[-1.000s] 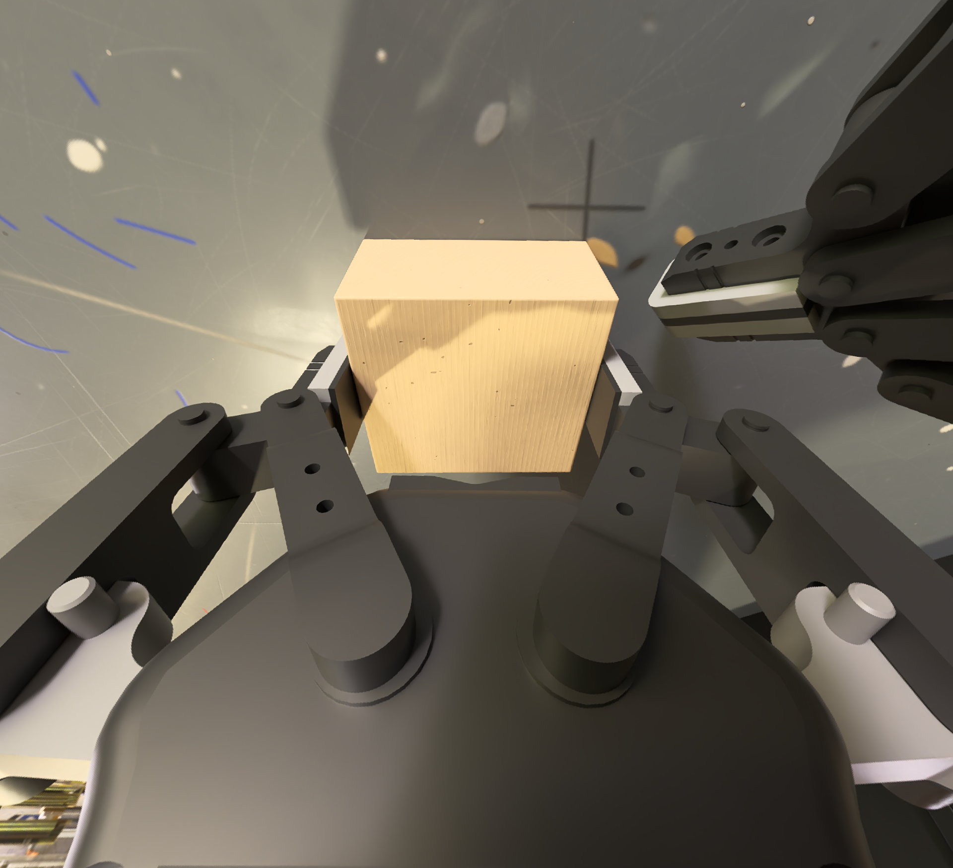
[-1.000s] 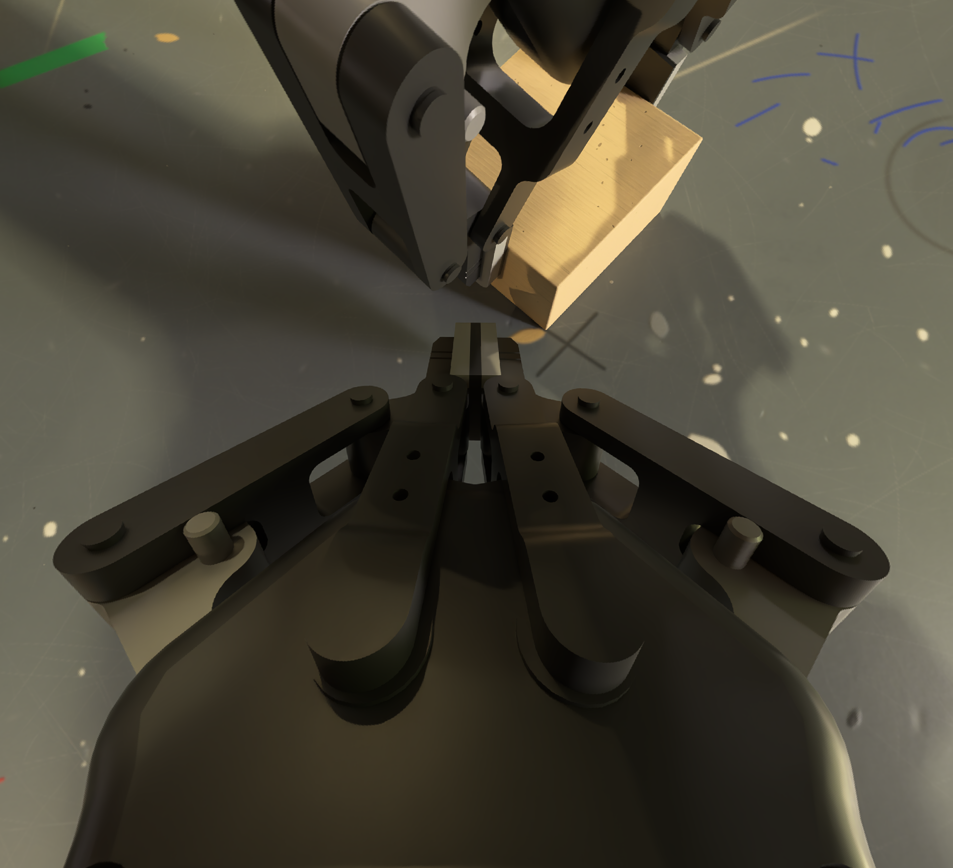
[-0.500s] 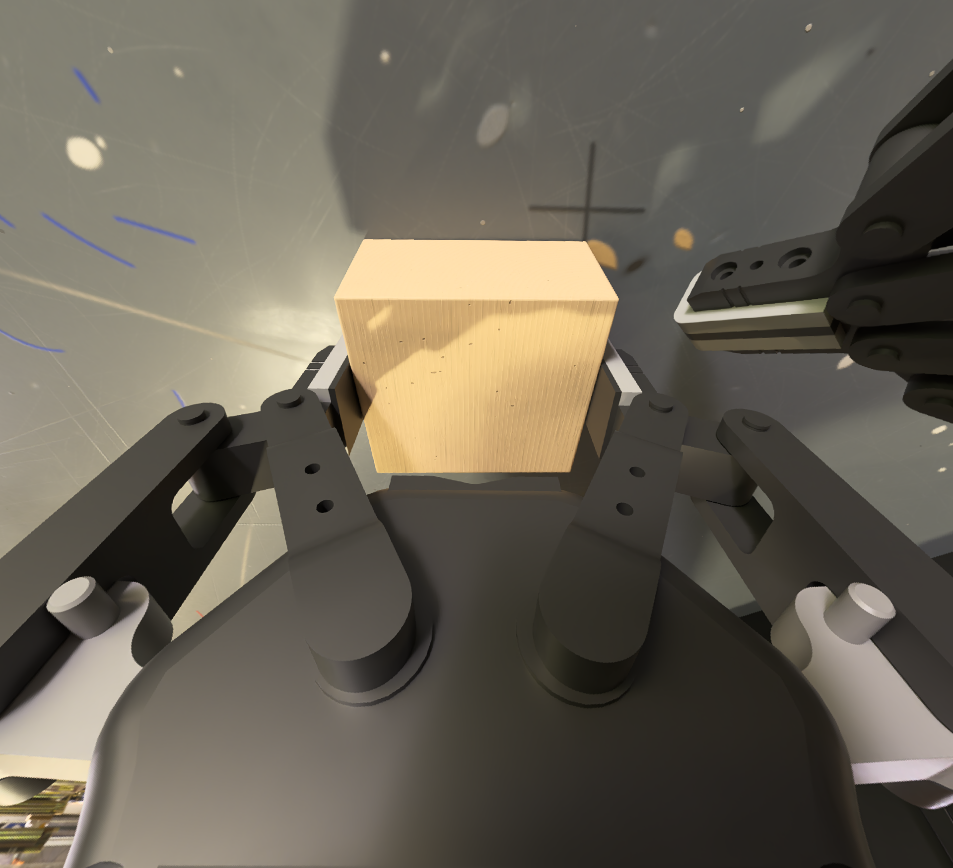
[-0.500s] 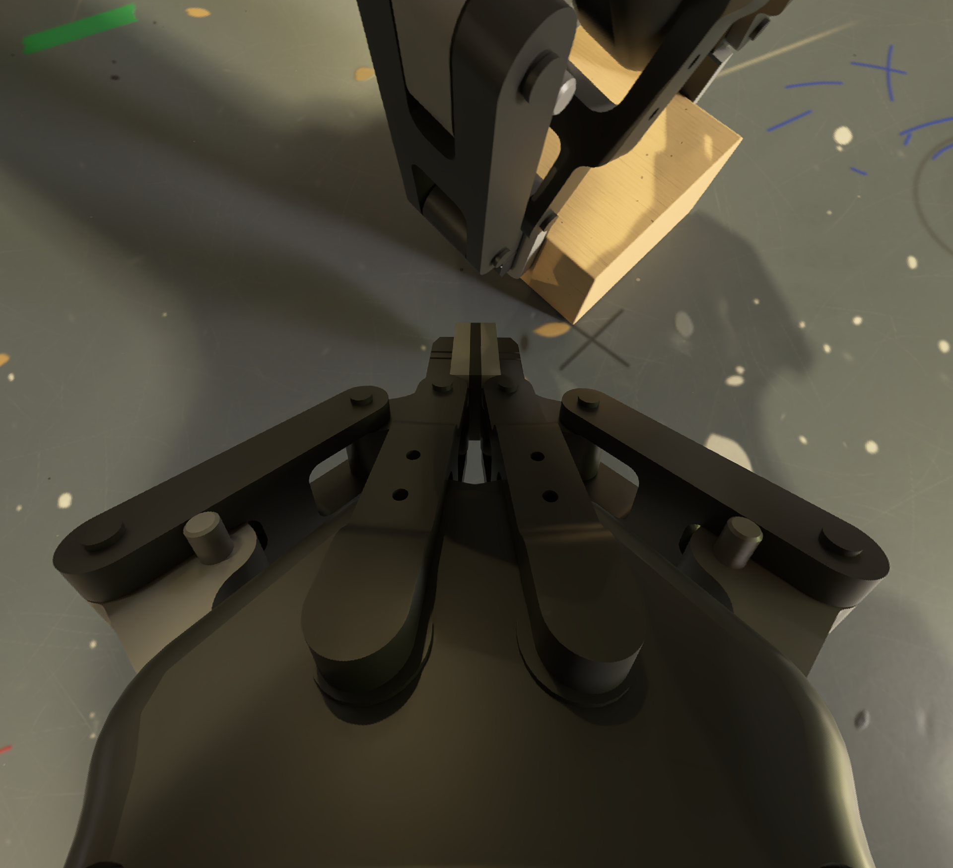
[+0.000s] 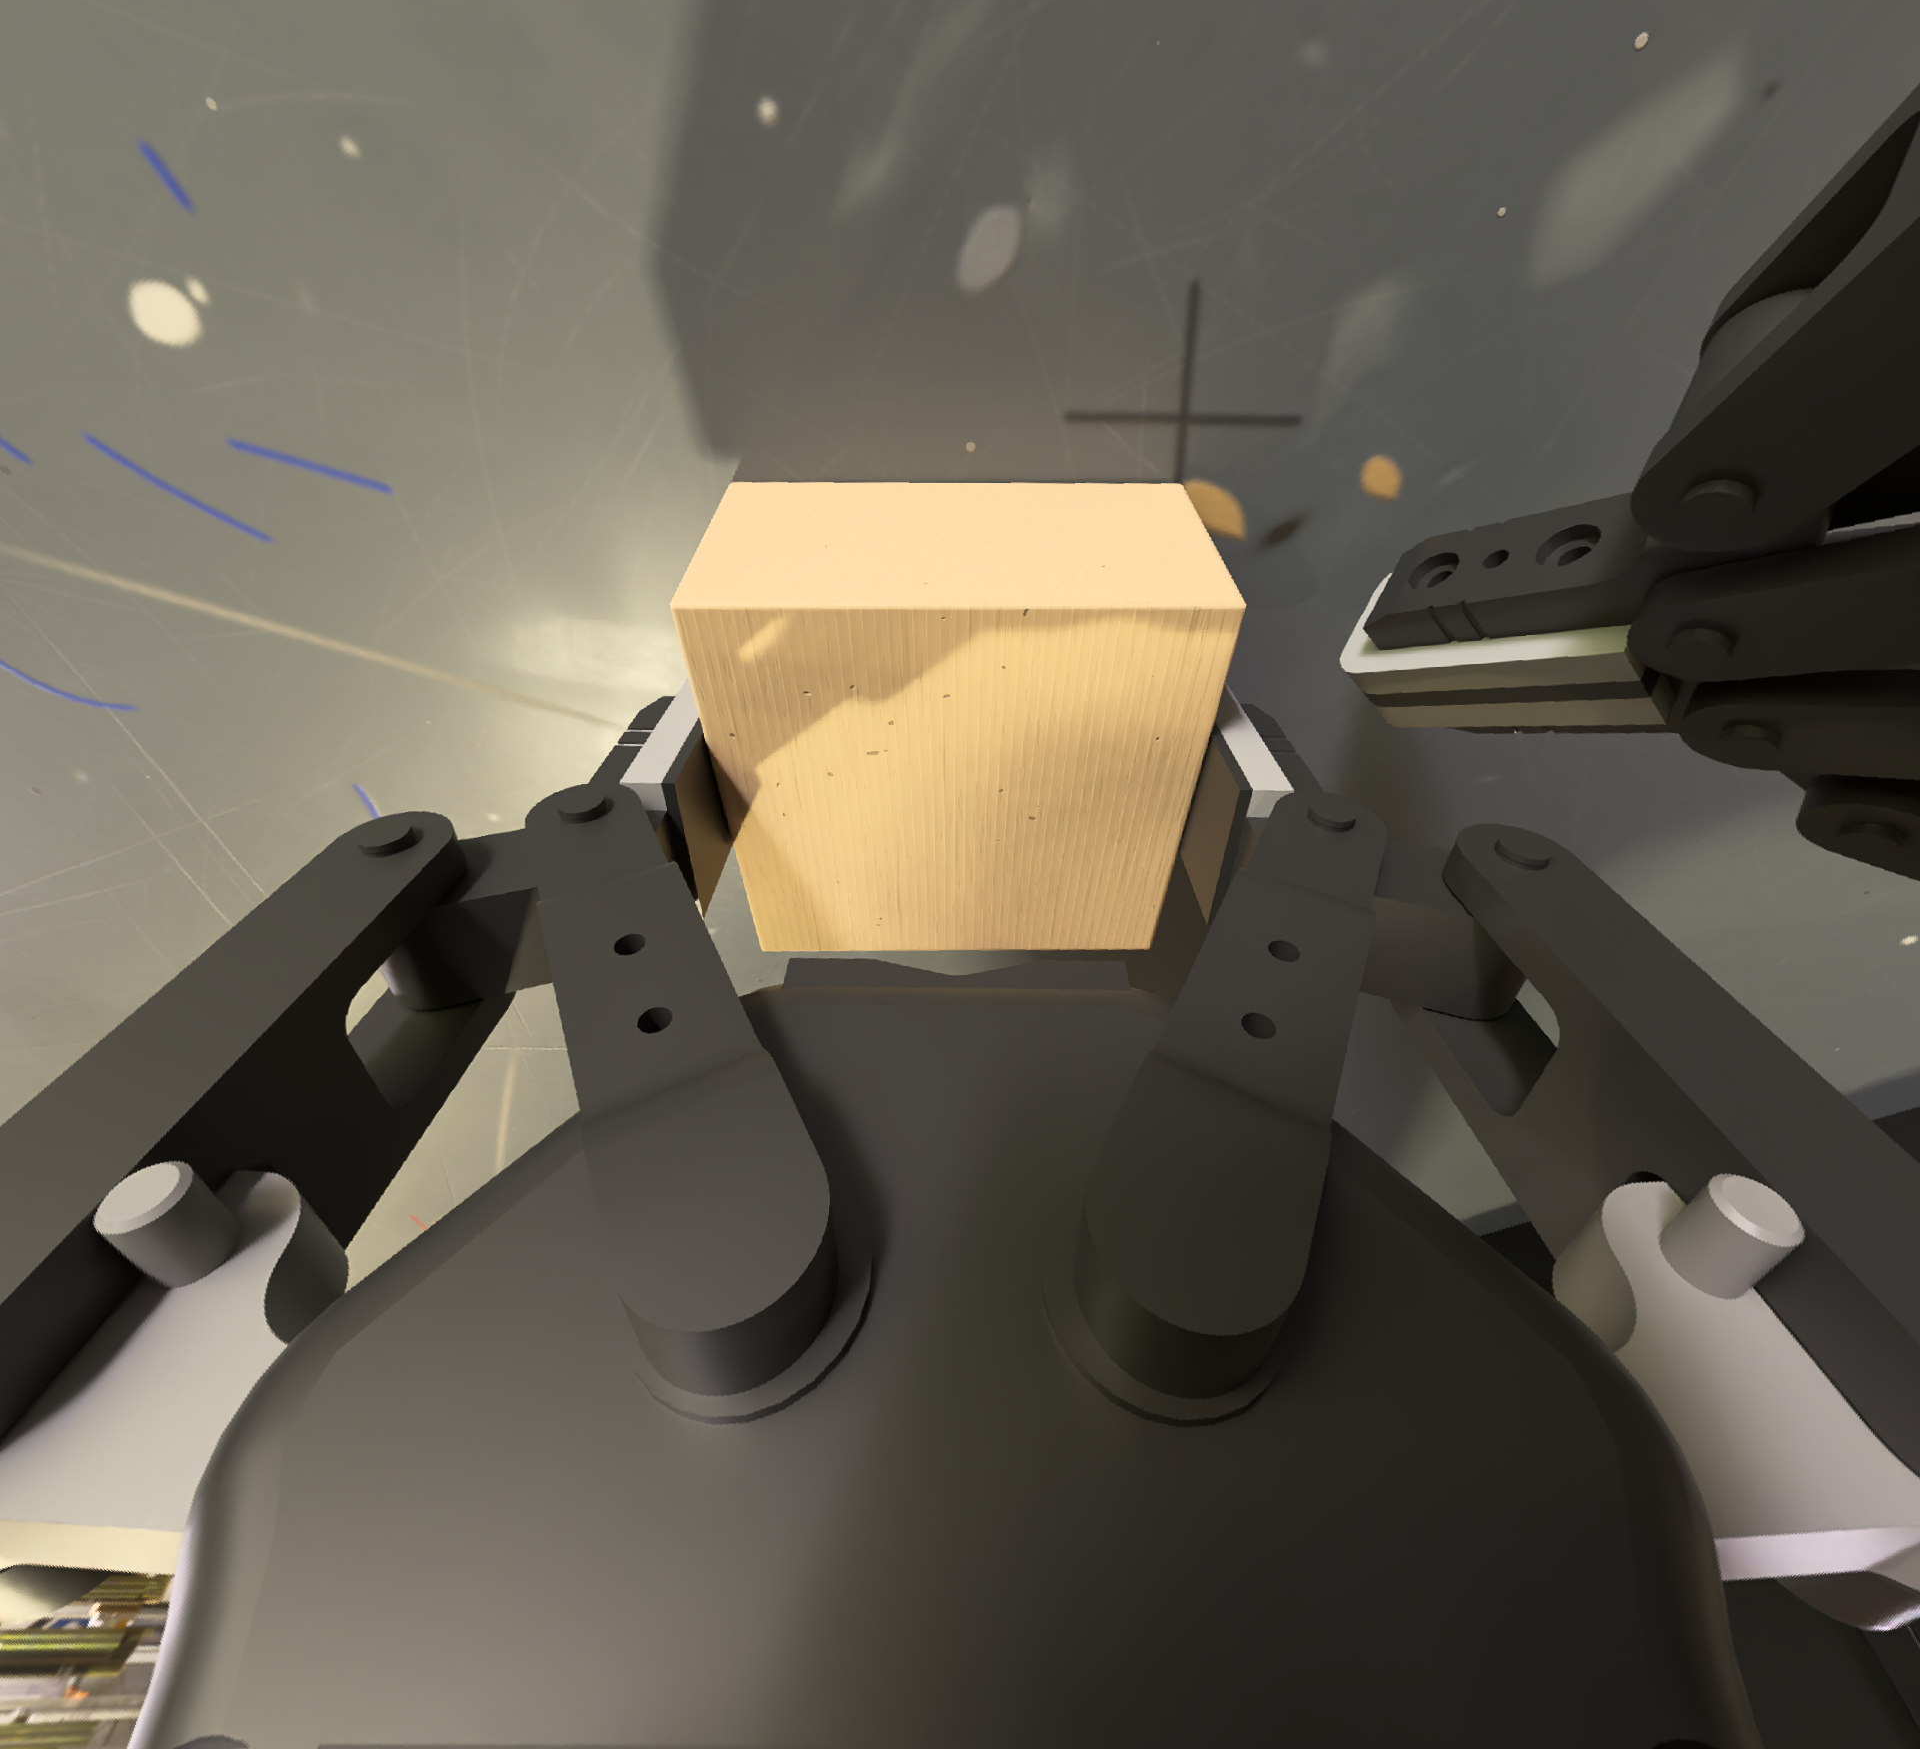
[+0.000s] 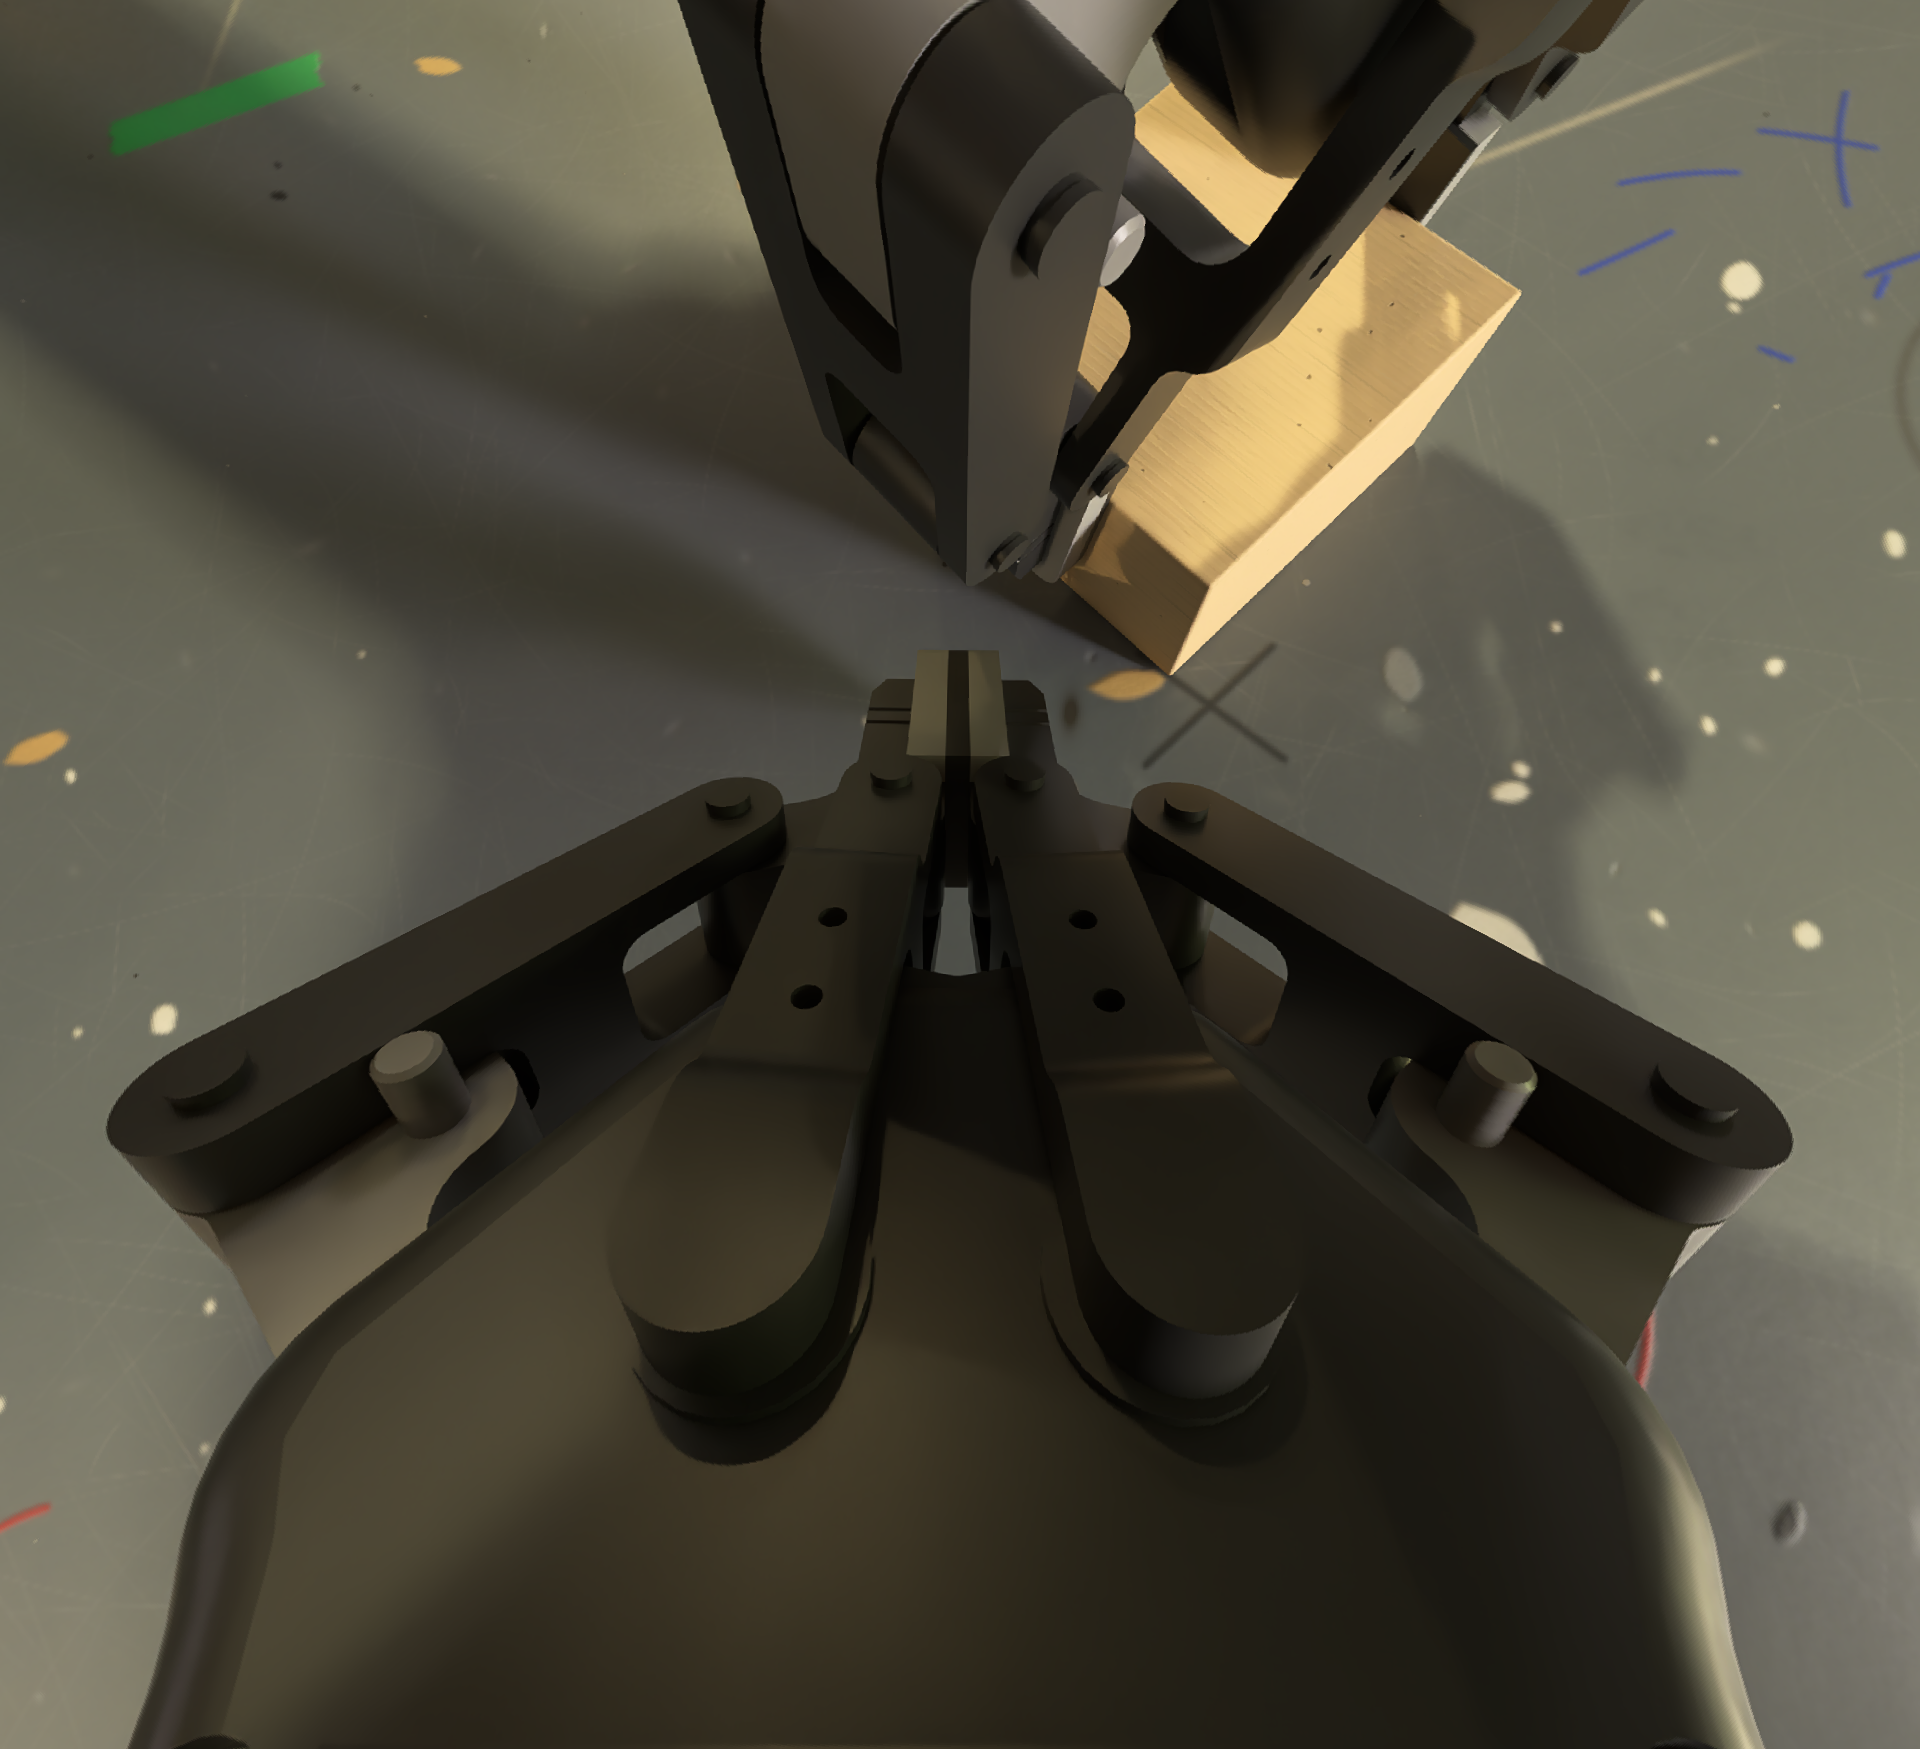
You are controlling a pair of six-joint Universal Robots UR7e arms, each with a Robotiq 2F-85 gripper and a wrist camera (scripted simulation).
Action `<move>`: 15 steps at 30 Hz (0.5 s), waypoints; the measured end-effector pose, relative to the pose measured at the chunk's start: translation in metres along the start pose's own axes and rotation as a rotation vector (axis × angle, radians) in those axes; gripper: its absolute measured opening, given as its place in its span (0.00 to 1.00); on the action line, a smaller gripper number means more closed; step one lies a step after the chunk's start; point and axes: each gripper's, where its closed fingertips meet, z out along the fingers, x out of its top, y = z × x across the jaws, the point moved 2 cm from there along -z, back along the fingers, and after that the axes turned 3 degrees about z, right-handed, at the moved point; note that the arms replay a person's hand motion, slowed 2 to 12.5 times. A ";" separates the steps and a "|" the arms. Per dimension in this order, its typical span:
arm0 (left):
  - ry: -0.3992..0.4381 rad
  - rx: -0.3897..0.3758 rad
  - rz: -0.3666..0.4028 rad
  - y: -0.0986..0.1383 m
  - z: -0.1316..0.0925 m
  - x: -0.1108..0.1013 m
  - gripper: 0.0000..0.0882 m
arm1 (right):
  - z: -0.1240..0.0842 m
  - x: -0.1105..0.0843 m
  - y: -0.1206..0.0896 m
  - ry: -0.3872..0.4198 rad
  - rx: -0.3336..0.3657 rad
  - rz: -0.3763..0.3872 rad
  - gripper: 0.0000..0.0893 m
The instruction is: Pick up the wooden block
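Note:
The pale wooden block (image 5: 956, 723) sits between the two fingers of my left gripper (image 5: 956, 743), which is shut on its left and right faces. It is held above the grey table. In the right wrist view the block (image 6: 1288, 452) shows in the left gripper (image 6: 1049, 546), at the upper right, its lower corner close to the table. My right gripper (image 6: 957, 702) is shut and empty, just below and left of the block. It also shows at the right edge of the left wrist view (image 5: 1475, 650), apart from the block.
The grey table (image 5: 364, 245) is scratched, with pale and orange spots, blue strokes and a dark cross mark (image 5: 1184, 419). A green strip (image 6: 218, 101) lies at the far left in the right wrist view. The left arm's shadow covers the middle.
My right gripper has drawn slightly away from the block and has not opened. The left gripper keeps its hold on the block, which has shifted right in the right wrist view.

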 end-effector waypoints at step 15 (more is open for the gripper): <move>-0.007 -0.001 0.003 0.000 0.000 0.000 0.78 | 0.003 0.003 0.001 0.022 0.023 0.011 0.00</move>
